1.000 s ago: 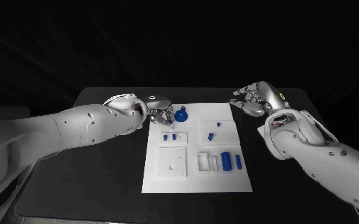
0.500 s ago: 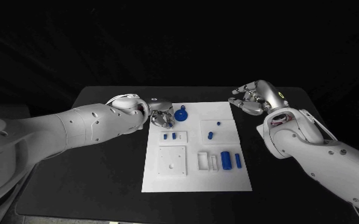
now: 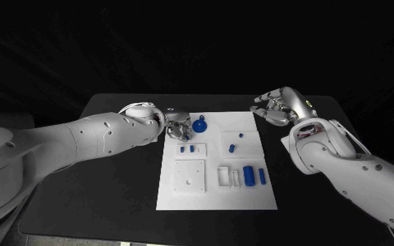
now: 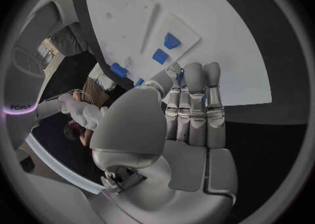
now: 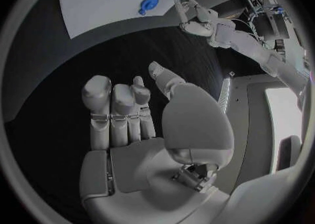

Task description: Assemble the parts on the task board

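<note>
Your left [image 3: 177, 129] hand, curled over the board [image 3: 215, 200], held a small blue part [image 3: 200, 126]; the right [image 3: 275, 107] held nothing, loosely curled off it.

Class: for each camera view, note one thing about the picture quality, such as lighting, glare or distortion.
Head view: dark surroundings, the task board stands out brightly, edges straight. Left wrist view: fisheye bends the board's edges; the left hand looms large. Right wrist view: same circular distortion; the right hand sits against the dark table.

Matt white task board [image 3: 215, 195] (blue plastic parts [image 3: 248, 175]).
</note>
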